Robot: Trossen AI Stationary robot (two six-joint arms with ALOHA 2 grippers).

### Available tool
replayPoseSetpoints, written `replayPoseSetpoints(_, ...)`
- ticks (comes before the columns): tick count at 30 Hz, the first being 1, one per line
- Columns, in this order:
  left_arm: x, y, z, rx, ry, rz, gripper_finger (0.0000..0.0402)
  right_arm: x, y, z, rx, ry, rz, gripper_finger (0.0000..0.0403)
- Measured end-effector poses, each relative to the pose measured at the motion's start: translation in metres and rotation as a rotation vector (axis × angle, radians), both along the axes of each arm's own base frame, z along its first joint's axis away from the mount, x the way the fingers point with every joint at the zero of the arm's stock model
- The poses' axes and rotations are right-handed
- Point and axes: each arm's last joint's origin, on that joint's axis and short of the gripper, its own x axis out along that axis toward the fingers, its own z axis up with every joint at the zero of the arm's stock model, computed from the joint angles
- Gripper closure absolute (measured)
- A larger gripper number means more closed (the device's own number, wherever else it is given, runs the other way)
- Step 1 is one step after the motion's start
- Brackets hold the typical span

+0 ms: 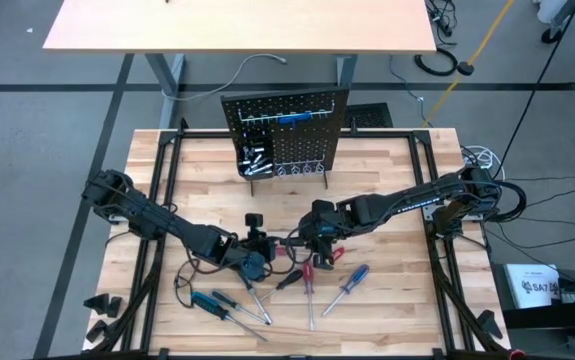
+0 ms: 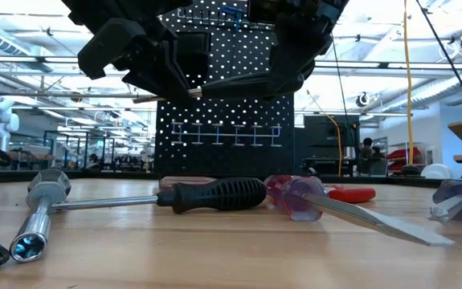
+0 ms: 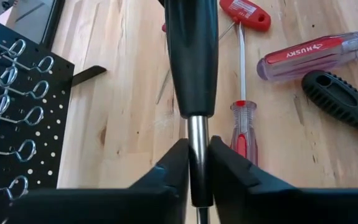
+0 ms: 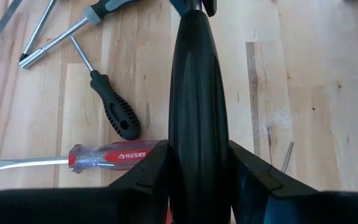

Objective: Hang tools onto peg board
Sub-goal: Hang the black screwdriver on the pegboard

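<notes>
Wrist views show both grips: the left gripper (image 3: 196, 171) pinches a black-handled screwdriver's (image 3: 192, 56) metal shaft, the right gripper (image 4: 198, 174) clamps its handle. Loose tools (image 1: 307, 285) lie below on the table (image 1: 387, 200). Farther back stands the peg board (image 1: 297, 135); its bin contents are indistinct.

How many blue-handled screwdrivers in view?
3 blue-handled screwdrivers: one hung atop the black perforated peg board, one on the wooden table's front left, one front right of centre. The left pincer and right pincer grip a black-handled tool; arms may hide more.
</notes>
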Motion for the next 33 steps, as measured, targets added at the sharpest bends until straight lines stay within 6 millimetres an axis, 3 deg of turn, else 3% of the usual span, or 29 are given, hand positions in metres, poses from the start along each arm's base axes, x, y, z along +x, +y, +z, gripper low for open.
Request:
replayPoseSetpoints(2, 0.000, 0.000, 0.000, 0.000, -0.003, 0.005, 0.0375, 0.000, 0.000, 0.000, 0.001, 0.001, -0.002, 0.0293)
replayPoseSetpoints(10, 0.000, 0.000, 0.000, -0.002, -0.005, 0.007, 0.0376, 0.000, 0.000, 0.000, 0.020, 0.005, 0.017, 0.0288)
replayPoseSetpoints(14, -0.001, 0.000, 0.000, -0.002, -0.001, 0.013, 0.0376, -0.006, 0.000, 0.003, 0.054, 0.042, 0.039, 0.0184)
replayPoseSetpoints(18, -0.002, 0.001, 0.002, -0.004, -0.004, 0.014, 0.0376, -0.022, -0.004, 0.024, 0.023, 0.021, -0.024, 0.0092)
replayPoseSetpoints(21, -0.006, 0.003, 0.005, 0.004, 0.008, 0.028, 0.0376, -0.041, -0.004, 0.047, -0.047, -0.036, -0.068, 0.0059)
replayPoseSetpoints(25, -0.019, 0.008, 0.012, -0.004, -0.040, 0.075, 0.0376, -0.074, 0.003, 0.068, -0.151, -0.135, -0.120, 0.0053)
replayPoseSetpoints(29, -0.042, 0.012, 0.022, -0.032, -0.116, 0.095, 0.0376, -0.107, 0.005, 0.057, -0.183, -0.258, -0.231, 0.0052)
replayPoseSetpoints(33, -0.060, 0.014, 0.034, -0.100, -0.336, 0.026, 0.0376, -0.126, 0.006, 0.023, -0.058, -0.485, -0.293, 0.0052)
